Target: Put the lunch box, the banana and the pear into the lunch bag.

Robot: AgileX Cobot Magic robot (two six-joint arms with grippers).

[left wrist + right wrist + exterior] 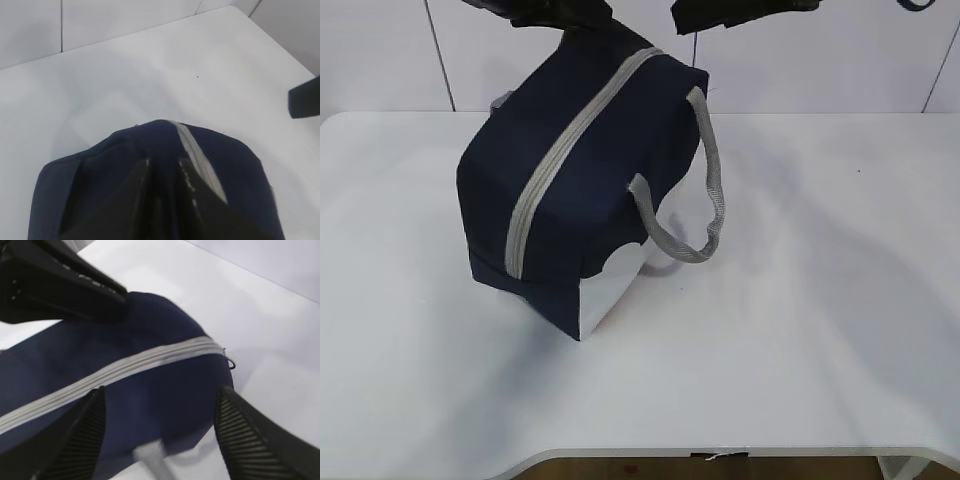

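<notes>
The navy lunch bag (590, 200) stands tilted on the white table, its grey zipper (555, 170) shut along the top. Its far end is up at my left gripper (565, 15), whose jaws are pinched on the bag's dark fabric (240, 170) beside the zipper (197, 155). My right gripper (720, 15) is open and empty above the far right side of the bag (165, 405), over the grey strap handle (150, 457). The lunch box, the banana and the pear are not in view.
The grey handle (715, 190) loops out to the right of the bag. The white table (820, 330) ends at its front edge near the bottom of the exterior view. A tiled white wall stands behind.
</notes>
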